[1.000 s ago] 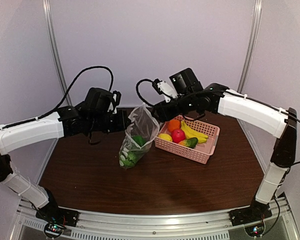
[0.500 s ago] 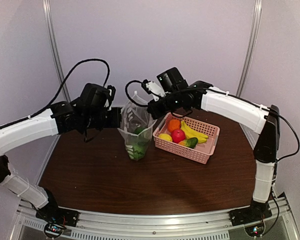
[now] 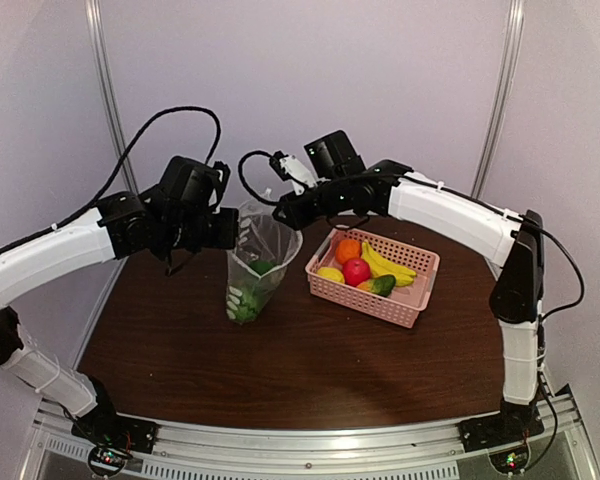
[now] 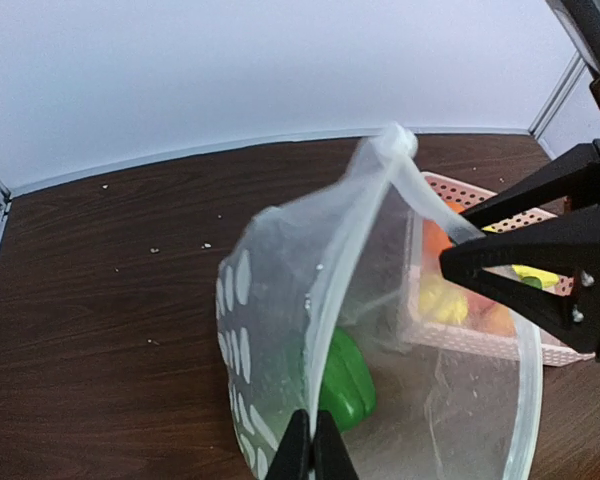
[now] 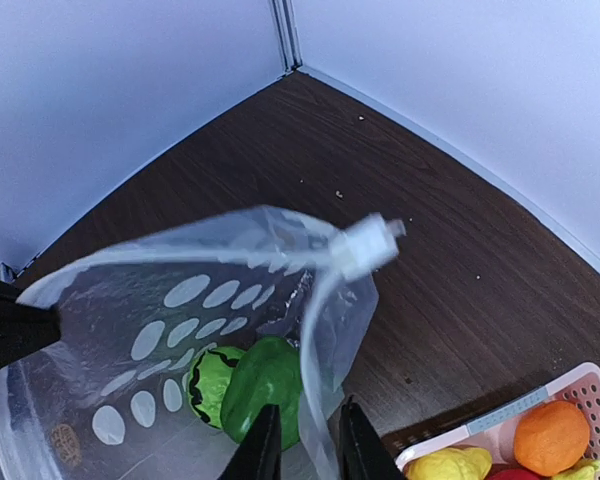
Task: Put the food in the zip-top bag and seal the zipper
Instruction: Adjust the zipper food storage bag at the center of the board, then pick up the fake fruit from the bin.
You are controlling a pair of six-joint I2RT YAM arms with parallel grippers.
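The zip-top bag (image 3: pixel 260 250), clear with white dots, hangs above the table with its mouth spread. My left gripper (image 3: pixel 235 232) is shut on its left rim, the fingers pinching the film (image 4: pixel 313 440). My right gripper (image 3: pixel 282 215) stands at the right rim, fingers slightly apart (image 5: pixel 310 445), and the rim runs loosely through the gap. Green vegetables (image 5: pixel 265 385) lie in the bag's bottom (image 4: pixel 345 380). The zipper's white slider (image 5: pixel 365 245) sits at the far end of the mouth. The orange (image 3: pixel 348 250), apple (image 3: pixel 356 270), bananas (image 3: pixel 385 265) and lemon (image 3: pixel 330 273) lie in the basket.
A pink lattice basket (image 3: pixel 405 305) stands right of the bag on the brown table, its corner close under my right gripper (image 5: pixel 500 410). White walls close in behind the table, with metal posts at both back corners.
Both arms have carried the bag to the left and its mouth has spread wider. The right gripper came in to the right rim, closed there, and now stands a little apart.
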